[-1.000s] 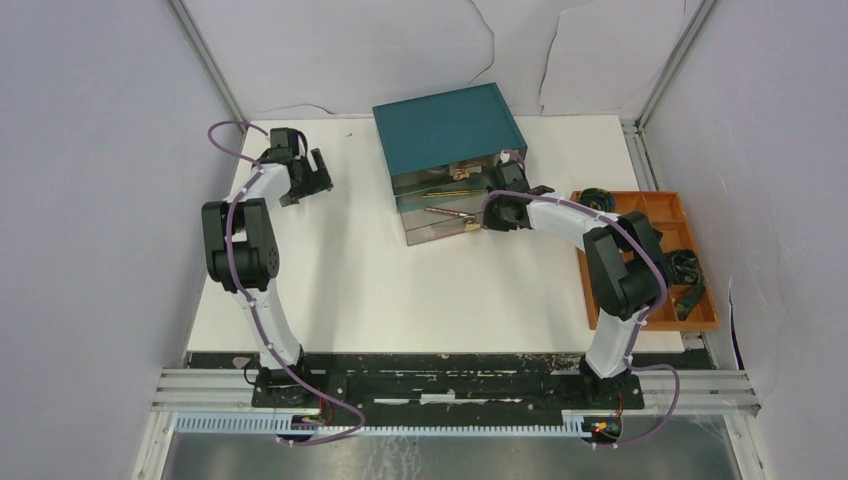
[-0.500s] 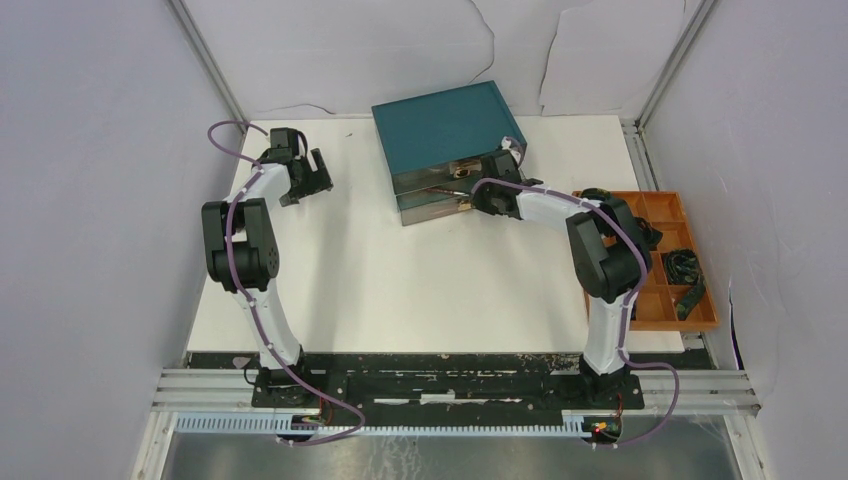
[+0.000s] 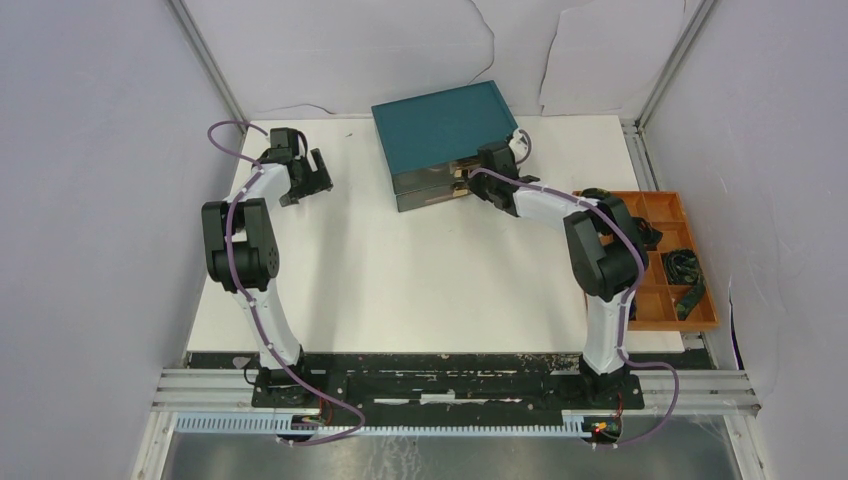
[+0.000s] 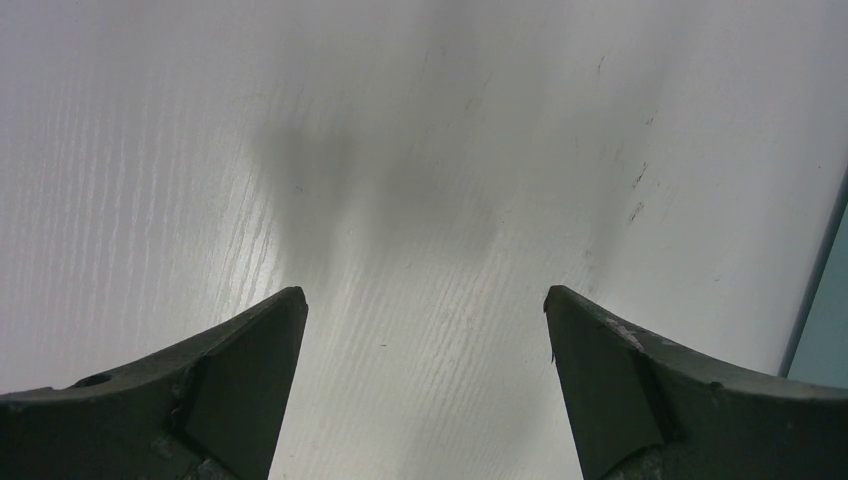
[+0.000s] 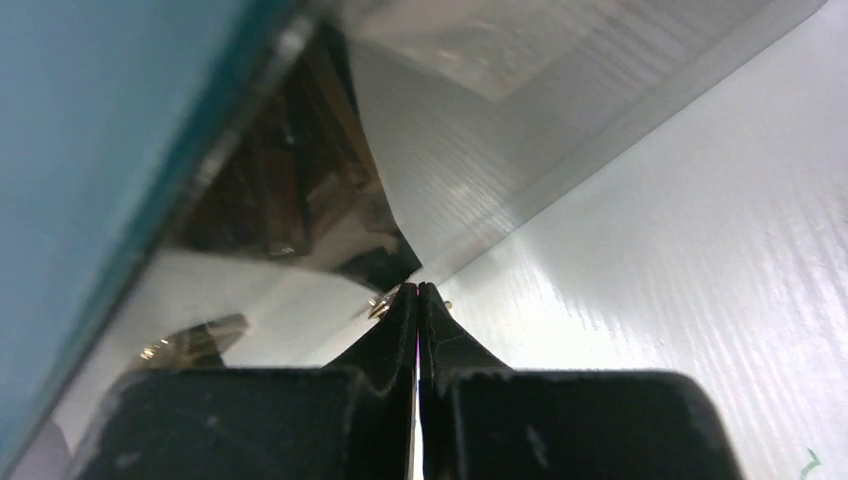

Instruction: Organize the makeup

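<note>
The makeup is almost all hidden inside the teal drawer box [image 3: 445,125]. In the right wrist view only blurred brown and gold shapes [image 5: 285,190] show through the clear drawer front [image 5: 470,150]. My right gripper [image 3: 487,165] is shut, its tips [image 5: 417,288] right at the drawer front beside a small gold knob [image 5: 380,306]. Both clear drawers [image 3: 430,192] sit nearly flush with the box. My left gripper [image 3: 318,172] is open and empty over bare white table [image 4: 425,300] at the far left.
An orange tray [image 3: 690,300] with black coiled items stands at the right edge, behind my right arm's elbow. The teal box edge shows at the right of the left wrist view [image 4: 825,310]. White walls close in the table.
My right gripper has moved away from me toward the box, and the pulled-out lower drawer has slid back into it. The left arm has not moved.
</note>
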Motion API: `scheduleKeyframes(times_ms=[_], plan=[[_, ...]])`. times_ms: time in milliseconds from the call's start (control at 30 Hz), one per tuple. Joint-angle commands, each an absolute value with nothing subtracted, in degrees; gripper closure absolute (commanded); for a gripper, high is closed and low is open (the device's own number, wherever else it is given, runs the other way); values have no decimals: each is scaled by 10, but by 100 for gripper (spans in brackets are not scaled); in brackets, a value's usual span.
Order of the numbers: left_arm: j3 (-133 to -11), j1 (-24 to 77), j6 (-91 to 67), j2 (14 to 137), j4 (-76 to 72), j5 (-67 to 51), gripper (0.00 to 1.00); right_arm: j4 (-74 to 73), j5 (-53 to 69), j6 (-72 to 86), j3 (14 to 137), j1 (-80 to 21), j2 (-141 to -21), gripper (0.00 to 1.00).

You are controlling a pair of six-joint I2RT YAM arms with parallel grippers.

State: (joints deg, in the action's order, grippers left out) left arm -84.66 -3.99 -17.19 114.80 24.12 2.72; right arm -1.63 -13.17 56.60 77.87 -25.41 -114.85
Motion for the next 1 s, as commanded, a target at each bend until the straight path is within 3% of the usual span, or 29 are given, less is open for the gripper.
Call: scheduleKeyframes(times_ms=[0,400,600,800,867,967], plan=[[-850,-37,-142,1114,227,32,4,34,-159,594,818,-258,-1157,99],[-845,-37,-126,1084,229,46,2,-80,-135,502,763,-282,-1029,99],[-798,-36,-99,1027,187,9,1,-191,-114,296,745,-281,-929,93],[-707,-37,-50,957,85,-65,1,-281,-165,154,689,-254,-793,40],[-652,-36,-36,932,26,-78,1,-290,-179,127,670,-244,-764,4],[-575,-37,-14,910,-50,-80,1,-310,-172,94,655,-222,-748,0]])
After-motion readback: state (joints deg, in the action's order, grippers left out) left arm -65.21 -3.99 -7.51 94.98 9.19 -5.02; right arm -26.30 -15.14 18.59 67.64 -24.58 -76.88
